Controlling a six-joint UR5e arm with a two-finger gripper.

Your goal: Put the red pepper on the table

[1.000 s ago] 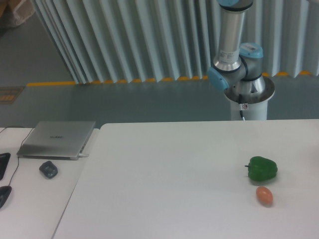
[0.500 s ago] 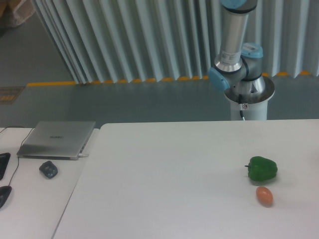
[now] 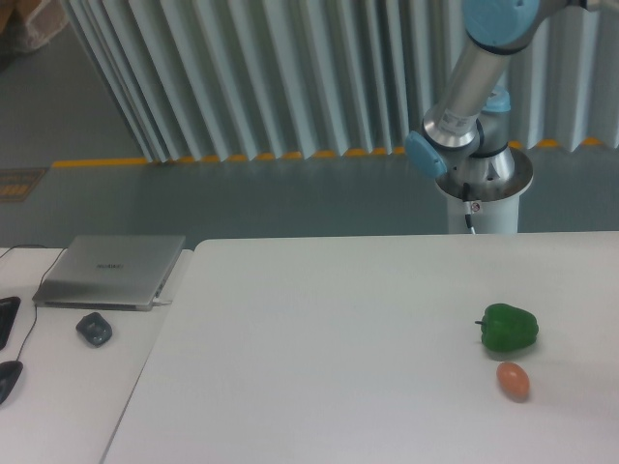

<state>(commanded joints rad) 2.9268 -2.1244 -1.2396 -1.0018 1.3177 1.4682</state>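
Surface (image 3: pixel 319 338): green pepper (image 3: pixel 510 328) far right, orange-brown egg-shaped thing (image 3: pixel 514 380) just nearer. Jaws out of frame; state unknown.

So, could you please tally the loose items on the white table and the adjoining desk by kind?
Green pepper: 1
Orange-brown egg-shaped item: 1
Closed laptop: 1
Mouse: 1
Dark grey lump: 1
Other black device: 1
Total: 6; no red pepper shows.

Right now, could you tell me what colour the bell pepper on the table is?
Green: the bell pepper shows clearly in the fixed camera view.
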